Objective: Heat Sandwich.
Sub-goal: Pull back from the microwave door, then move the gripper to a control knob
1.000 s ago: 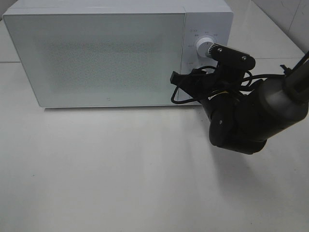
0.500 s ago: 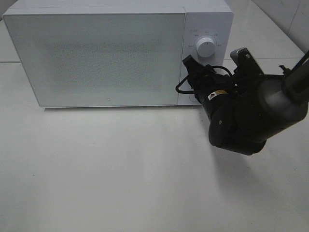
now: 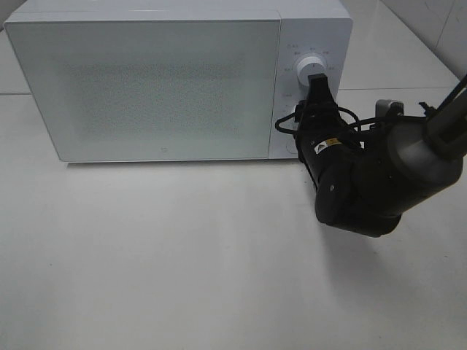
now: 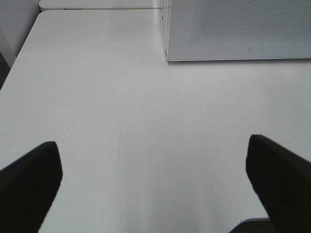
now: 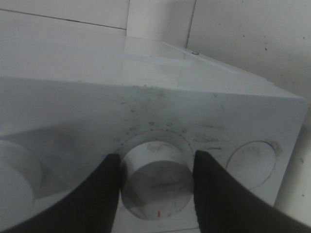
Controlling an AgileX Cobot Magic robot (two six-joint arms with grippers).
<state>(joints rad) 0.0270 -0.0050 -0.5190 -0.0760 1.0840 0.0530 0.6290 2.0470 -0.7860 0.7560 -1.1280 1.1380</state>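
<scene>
Turn steady, wrist centred on the white round plastic dial (image 5: 155, 179) that right fingers (image 5: 97, 194) clamp on the white boxy microwave (image 3: 146, 80), left fingers (image 4: 29, 179) gaping over white counter (image 4: 121, 121); sandwich unseen, prob. inside.

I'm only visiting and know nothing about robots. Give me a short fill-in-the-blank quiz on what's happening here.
1. The door of the microwave is ___.
2. The fingers of the right end effector sit on either side of a round ___ on the control panel.
3. The left end effector hangs ___ above the table, holding nothing.

Missing words: closed; knob; open.
</scene>
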